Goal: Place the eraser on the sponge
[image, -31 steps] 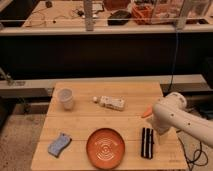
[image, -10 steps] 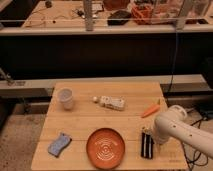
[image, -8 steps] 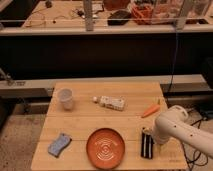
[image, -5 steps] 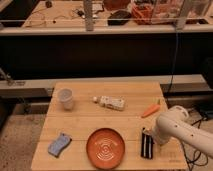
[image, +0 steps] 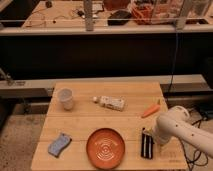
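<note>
The eraser [image: 146, 147], a black oblong block with pale stripes, lies on the wooden table [image: 85, 117] near its front right, just right of the orange plate [image: 105, 147]. My gripper [image: 149, 134] sits low at the eraser's far end, at the tip of the white arm [image: 181, 131] that reaches in from the right. The arm hides where the gripper meets the block. The sponge [image: 59, 144], a small blue-grey pad with wavy edges, lies at the front left, far from the gripper.
A white cup [image: 65, 98] stands at the back left. A white patterned bottle [image: 111, 103] lies mid-table, and a small orange carrot [image: 150, 109] lies at the right. A dark shelf and a rail run behind the table.
Since the earliest frame the arm has dropped and moved down to the eraser's far end. Over the last second it has barely moved, and the eraser lies where it was.
</note>
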